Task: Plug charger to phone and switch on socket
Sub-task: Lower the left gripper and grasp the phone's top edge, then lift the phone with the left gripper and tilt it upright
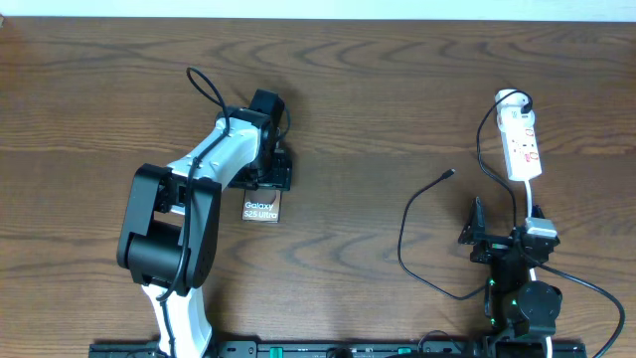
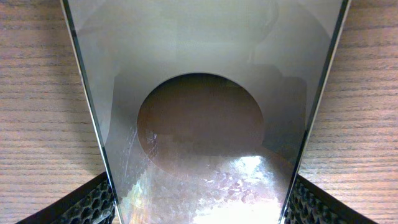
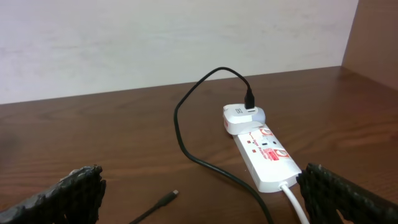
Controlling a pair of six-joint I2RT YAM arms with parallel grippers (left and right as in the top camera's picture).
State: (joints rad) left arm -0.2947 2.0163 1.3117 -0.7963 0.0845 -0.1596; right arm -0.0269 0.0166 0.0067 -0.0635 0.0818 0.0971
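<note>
You see a brown wooden table [image 1: 358,109] under everything, its grain running left to right. Behind it stands a pale wall [image 3: 155,43] — plain and off-white — with a brown wooden panel [image 3: 379,37] at the right. A black rail [image 1: 328,350] lines the table's near edge.

Grey-brown phone [image 1: 261,210] with white lettering, white red-marked socket [image 1: 522,147], black charger [image 3: 176,124], wood-grain table [image 1: 378,99].

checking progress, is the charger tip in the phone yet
Out. The charger tip lies loose on the wood, far from the phone.
</note>
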